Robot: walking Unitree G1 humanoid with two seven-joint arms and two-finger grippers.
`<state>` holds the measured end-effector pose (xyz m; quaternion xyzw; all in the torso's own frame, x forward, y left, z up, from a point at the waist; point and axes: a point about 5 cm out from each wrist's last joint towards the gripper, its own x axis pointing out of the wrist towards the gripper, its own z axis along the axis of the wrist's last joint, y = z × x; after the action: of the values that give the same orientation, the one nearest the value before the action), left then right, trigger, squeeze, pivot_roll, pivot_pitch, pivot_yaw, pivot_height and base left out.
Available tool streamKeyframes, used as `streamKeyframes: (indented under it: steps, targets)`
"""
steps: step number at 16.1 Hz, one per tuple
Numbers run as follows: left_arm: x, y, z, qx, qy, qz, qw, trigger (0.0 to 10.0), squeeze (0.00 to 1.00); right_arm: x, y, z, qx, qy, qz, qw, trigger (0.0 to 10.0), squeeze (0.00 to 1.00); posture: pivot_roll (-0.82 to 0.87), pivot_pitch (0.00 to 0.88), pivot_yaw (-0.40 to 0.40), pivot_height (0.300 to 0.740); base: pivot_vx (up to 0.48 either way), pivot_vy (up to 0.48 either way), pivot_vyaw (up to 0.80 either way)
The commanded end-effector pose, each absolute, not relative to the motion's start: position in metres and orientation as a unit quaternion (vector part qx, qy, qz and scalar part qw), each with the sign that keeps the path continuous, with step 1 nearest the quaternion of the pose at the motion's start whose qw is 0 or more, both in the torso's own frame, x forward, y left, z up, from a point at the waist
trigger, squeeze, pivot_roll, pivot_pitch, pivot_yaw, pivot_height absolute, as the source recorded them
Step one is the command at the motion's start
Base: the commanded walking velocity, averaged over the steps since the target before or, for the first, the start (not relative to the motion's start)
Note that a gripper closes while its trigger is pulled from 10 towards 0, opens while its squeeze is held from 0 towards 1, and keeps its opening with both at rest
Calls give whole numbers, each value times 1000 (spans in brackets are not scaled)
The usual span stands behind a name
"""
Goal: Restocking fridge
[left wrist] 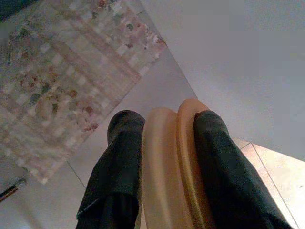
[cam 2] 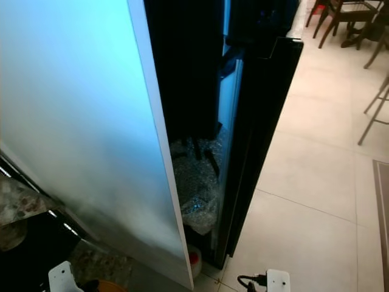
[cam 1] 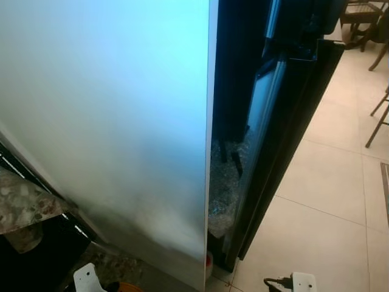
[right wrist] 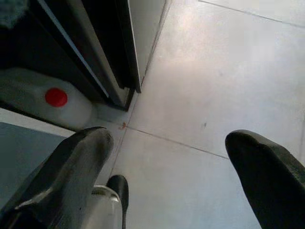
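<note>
A tall white fridge panel (cam 1: 121,121) stands close in front of me. To its right is a black glass-fronted door (cam 1: 285,140), with a narrow dark gap between them holding crumpled bubble wrap (cam 2: 197,182). A white jug with a red cap (right wrist: 57,98) stands on the floor at the foot of the gap. My left gripper (left wrist: 167,119) is shut on a tan and orange round-rimmed item (left wrist: 171,162), held low by the table. My right gripper (right wrist: 167,143) is open over the tiled floor, near the jug, with nothing between its fingers (right wrist: 81,162).
A table with a flower-patterned cloth juts in at lower left, with a dark cabinet below it. Pale floor tiles (cam 1: 328,182) stretch to the right. Wooden chairs (cam 1: 358,15) and stool legs (cam 1: 380,115) stand at the far right.
</note>
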<state>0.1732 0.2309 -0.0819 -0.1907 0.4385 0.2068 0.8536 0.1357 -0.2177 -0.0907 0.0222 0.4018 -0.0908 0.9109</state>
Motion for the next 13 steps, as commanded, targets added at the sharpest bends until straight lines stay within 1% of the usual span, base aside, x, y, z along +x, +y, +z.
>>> streamKeyframes:
  steps: [1, 4, 5, 6, 7, 10, 11, 12, 13]
  targets:
    - [164, 224, -88, -195, 462, 202, 841, 10000, 0, 136, -218, -89, 23, 392, -87, 915, 10000, 0, -110, 0, 23, 740, 0, 0, 0]
    - [164, 224, -88, -197, 462, 207, 840, 10000, 0, 138, -218, -89, 2, 390, -75, 918, 10000, 0, -108, 0, 15, 740, 0, 0, 0]
    - [163, 224, -88, -197, 463, 208, 839, 10000, 0, 192, -221, -59, -37, 293, -57, 954, 10000, 0, -116, 0, 15, 740, 0, 0, 0]
    - [163, 224, -88, -198, 463, 208, 839, 10000, 0, 208, -220, -46, -42, 246, -49, 967, 10000, 0, -119, 0, 16, 740, 0, 0, 0]
    - [163, 224, -89, -197, 463, 208, 839, 10000, 0, 207, -218, -43, -54, 228, -43, 971, 10000, 0, -121, 0, 17, 740, 0, 0, 0]
    - [162, 225, -88, -193, 463, 206, 840, 10000, 0, 207, -215, -32, -55, 165, -38, 984, 10000, 0, -121, 0, 13, 740, 0, 0, 0]
    - [162, 225, -88, -194, 462, 207, 840, 10000, 0, 207, -216, -27, -49, 148, -49, 987, 10000, 0, -120, 0, 10, 740, 0, 0, 0]
    - [162, 226, -88, -194, 462, 209, 840, 10000, 0, 206, -219, -16, -48, 110, -67, 991, 10000, 0, -119, 0, -2, 740, 0, 0, 0]
    - [162, 226, -88, -194, 462, 210, 839, 10000, 0, 205, -221, -9, -68, 85, -67, 992, 10000, 0, -120, 0, -4, 740, 0, 0, 0]
